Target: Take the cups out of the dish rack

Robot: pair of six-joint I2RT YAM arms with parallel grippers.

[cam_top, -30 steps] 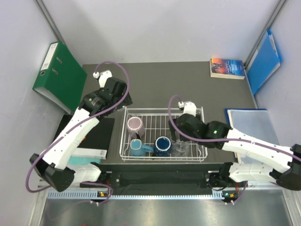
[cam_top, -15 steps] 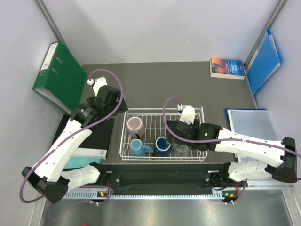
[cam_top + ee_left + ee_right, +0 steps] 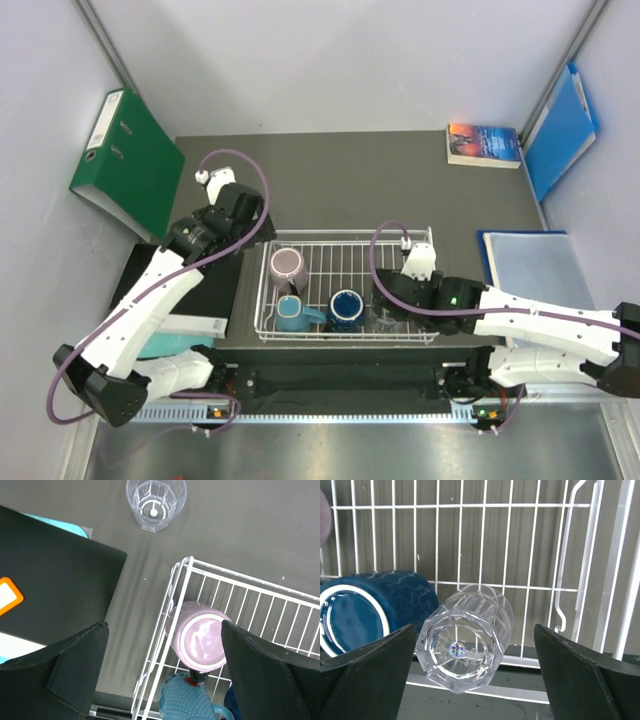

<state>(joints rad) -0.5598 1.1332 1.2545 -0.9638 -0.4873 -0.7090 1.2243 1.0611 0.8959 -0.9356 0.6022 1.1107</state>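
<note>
The dish rack (image 3: pixel 345 233) sits at lower centre of the top view, holding a pink mug (image 3: pixel 288 266), teal mug (image 3: pixel 292 316), navy mug (image 3: pixel 346 309) and, just beside it, a clear tumbler (image 3: pixel 465 639). A second tumbler (image 3: pixel 156 502) stands on the table (image 3: pixel 350 180) outside the rack. The left gripper (image 3: pixel 164 630) hangs with fingers released near the rack's back left corner; the right gripper (image 3: pixel 475 630) is spread wide around the clear tumbler

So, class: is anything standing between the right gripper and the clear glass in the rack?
Nothing visible does. The right gripper is open with the glass straight ahead between its fingers; the navy mug lies beside the glass, not in front.
</note>
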